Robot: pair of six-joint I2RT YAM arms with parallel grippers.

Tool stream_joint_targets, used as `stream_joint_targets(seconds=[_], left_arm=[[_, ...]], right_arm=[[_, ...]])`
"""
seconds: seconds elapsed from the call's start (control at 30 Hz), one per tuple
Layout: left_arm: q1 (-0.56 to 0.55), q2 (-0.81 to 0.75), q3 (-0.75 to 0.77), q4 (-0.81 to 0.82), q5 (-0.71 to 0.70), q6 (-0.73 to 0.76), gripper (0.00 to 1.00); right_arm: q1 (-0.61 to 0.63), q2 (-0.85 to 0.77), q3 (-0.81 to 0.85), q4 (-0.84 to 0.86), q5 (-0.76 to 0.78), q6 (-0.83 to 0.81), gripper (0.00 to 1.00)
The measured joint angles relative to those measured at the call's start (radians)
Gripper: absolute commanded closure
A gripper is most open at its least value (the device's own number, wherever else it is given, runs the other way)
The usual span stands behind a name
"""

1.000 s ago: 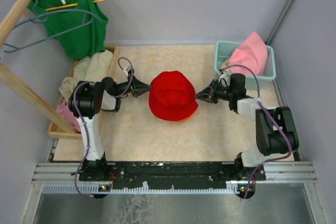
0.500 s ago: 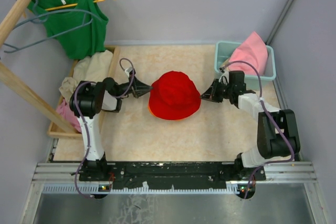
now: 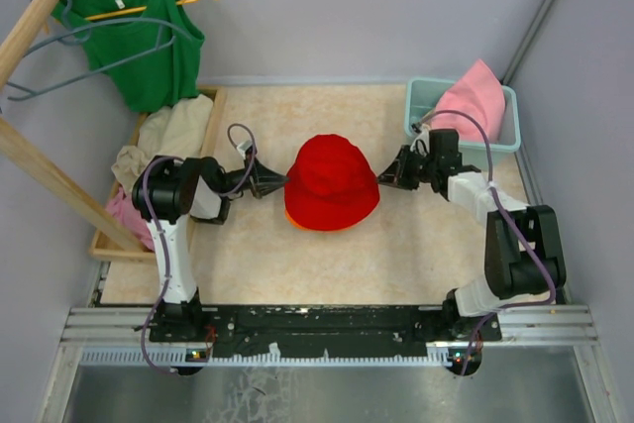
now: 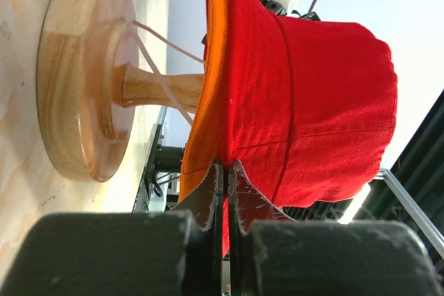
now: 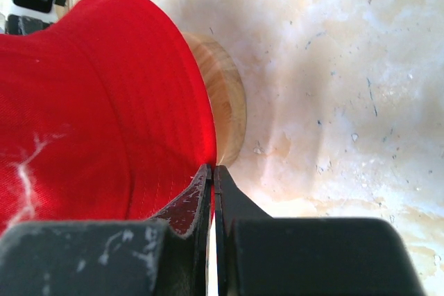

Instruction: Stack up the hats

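— Right gripper point(image 3: 389, 173) is at the right side of the red brim. Is it holding anything?
— Its fingers are pressed together with the tips at the red hat point(image 3: 332, 180) brim. I cannot tell if cloth is caught.
— And the left gripper point(image 3: 280, 183)?
— It is pinched on the left side of the red brim.
— Where is the hat?
— Mid-table on the stand point(image 4: 83, 74), its orange underside showing.
— How will it handle?
— I judge it light, soft and floppy, so a pinch crumples the crown. Better to take the brim at opposite edges, which keeps it open.
— Anything farther back?
— Pink cloth in the bin point(image 3: 416, 101) at the far right corner. I can't tell if it's a hat.
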Motion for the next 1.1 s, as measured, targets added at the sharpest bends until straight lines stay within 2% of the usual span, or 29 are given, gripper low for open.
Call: stream_joint_targets(seconds=[0.3, 0.33, 0.5, 0.53, 0.6, 0.8, 0.87, 1.0, 1.1], left_arm=[[0.005, -0.017, -0.024, -0.001, 0.018, 0.021, 1.0], [0.007, -0.02, -0.029, -0.001, 0.019, 0.023, 0.97], [0.019, -0.039, -0.042, -0.001, 0.019, 0.032, 0.81], [0.024, -0.044, -0.047, -0.002, 0.019, 0.034, 0.79], [0.042, -0.053, -0.061, -0.001, 0.019, 0.041, 0.79], [0.086, -0.055, -0.104, -0.002, 0.019, 0.058, 0.79], [0.091, -0.055, -0.105, -0.002, 0.019, 0.061, 0.8], [0.104, -0.057, -0.103, -0.003, 0.018, 0.063, 0.81], [0.127, -0.072, -0.083, -0.003, 0.01, 0.062, 0.82]], right_arm=[[0.018, -0.001, 0.026, -0.03, 0.027, -0.005, 1.0], [0.018, -0.001, 0.026, -0.032, 0.029, -0.007, 0.99], [0.019, -0.012, 0.047, -0.081, 0.054, -0.029, 0.78], [0.019, -0.018, 0.047, -0.094, 0.065, -0.035, 0.76], [0.018, -0.029, 0.05, -0.128, 0.085, -0.045, 0.72], [0.018, -0.064, 0.093, -0.211, 0.14, -0.066, 0.68], [0.018, -0.082, 0.119, -0.238, 0.159, -0.07, 0.62], [0.018, -0.131, 0.201, -0.308, 0.212, -0.078, 0.53], [0.018, -0.147, 0.327, -0.375, 0.292, -0.089, 0.49]])
